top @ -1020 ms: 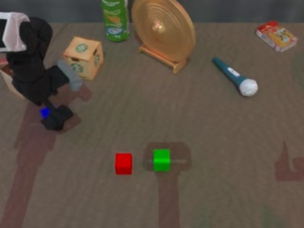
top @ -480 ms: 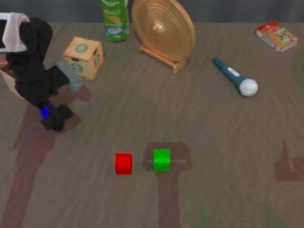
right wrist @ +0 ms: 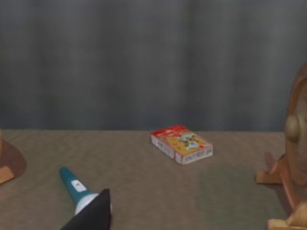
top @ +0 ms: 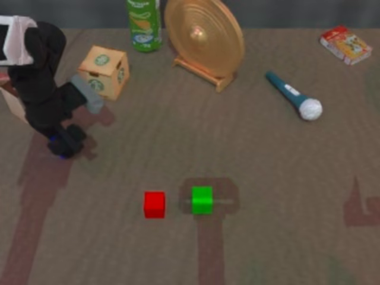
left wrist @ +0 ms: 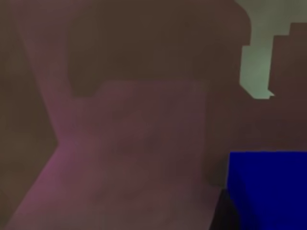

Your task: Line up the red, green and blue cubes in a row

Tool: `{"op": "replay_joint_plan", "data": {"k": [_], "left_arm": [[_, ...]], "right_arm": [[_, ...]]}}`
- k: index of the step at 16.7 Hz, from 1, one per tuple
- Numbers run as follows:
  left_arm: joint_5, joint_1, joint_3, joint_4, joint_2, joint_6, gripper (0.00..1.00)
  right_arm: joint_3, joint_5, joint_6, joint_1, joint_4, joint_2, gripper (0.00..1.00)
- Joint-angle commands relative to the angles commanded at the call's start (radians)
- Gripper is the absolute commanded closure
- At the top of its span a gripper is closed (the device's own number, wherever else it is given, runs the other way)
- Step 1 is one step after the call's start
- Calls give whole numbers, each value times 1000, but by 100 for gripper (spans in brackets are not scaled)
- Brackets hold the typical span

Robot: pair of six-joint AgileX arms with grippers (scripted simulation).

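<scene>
Open table lies at three o'clock of the green cube [top: 202,199]. The left gripper [top: 62,144] hides the blue cube [left wrist: 266,187]; its opening cannot be told.

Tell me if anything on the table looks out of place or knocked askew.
Only the blue cube is out of line: it sits far left under the left tool, while the red cube and green cube already sit side by side. The cardboard box stands turned at an angle. Nothing is spilled or damaged.

One red cube [top: 154,204], one green cube [top: 202,200], one blue cube [left wrist: 266,189], one cardboard box [top: 104,72], one bottle [top: 144,24], one gong [top: 203,37], one microphone [top: 294,96], one printed packet [top: 345,44]
</scene>
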Motion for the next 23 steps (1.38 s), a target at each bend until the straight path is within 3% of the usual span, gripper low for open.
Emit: {"op": "replay_joint_plan", "data": {"k": [6,7,15,19,23], "left_arm": [[0,0,0,0,0,0,100],[21,-3,6,-31,-46,-17,100],[20,14,139,-250,-126,-17,100],[20,16,149,-264,-136,-19,100],[20,-27,176,-275,-117,-21,100]], "right_arm": [[0,0,0,0,0,0,0],[0,0,0,0,0,0,0],[0,0,0,0,0,0,0],[0,0,0,0,0,0,0],[0,0,0,0,0,0,0]]}}
